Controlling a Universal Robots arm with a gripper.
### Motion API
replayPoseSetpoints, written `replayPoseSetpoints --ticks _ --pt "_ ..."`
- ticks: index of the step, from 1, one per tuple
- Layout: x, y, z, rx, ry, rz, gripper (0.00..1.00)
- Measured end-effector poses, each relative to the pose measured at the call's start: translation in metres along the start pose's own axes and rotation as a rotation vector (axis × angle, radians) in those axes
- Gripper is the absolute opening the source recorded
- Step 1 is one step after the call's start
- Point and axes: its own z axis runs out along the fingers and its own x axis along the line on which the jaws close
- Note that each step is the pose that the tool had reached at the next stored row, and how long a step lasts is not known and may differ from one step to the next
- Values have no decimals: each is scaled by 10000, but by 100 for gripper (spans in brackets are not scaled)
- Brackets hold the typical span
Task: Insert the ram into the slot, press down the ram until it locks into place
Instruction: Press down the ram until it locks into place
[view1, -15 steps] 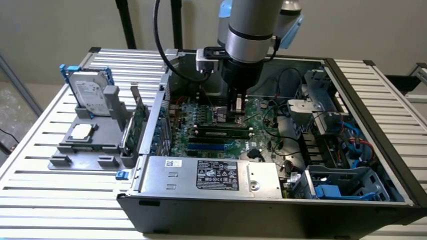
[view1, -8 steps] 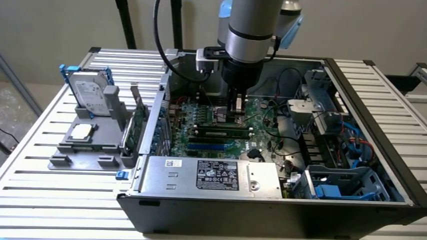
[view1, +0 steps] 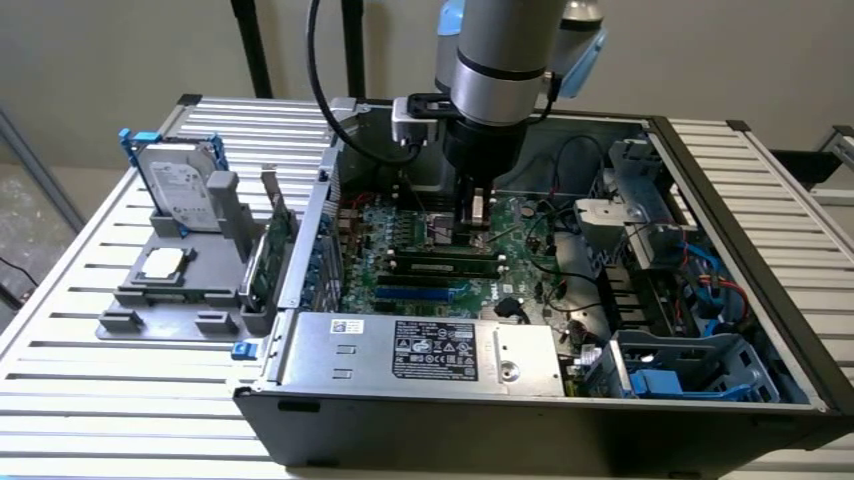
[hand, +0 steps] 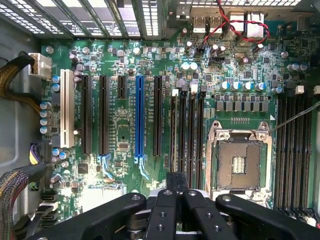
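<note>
The end effector (view1: 470, 232) is closed to a hairline gap; it grips nothing. Just beneath it, the ram (view1: 447, 265), thin, green and dark-chipped, stands in a narrow black slot (view1: 441, 274). The print on the white label (view1: 447, 354) is unreadable.

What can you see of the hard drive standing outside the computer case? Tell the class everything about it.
The hard drive is a flat, silvery metal box with a white label on its face, framed by a blue plastic bracket. It stands on edge, apparently leaning slightly, with its lower end in a grey holder. The holder rests on the slatted table, to the exterior view's left of the open case.
</note>
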Motion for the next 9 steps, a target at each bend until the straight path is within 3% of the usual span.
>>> replayPoseSetpoints --ticks 3,9 --pt "1 0 5 4 -15 232 11" --pt "2 0 17 9 -37 1188 11"
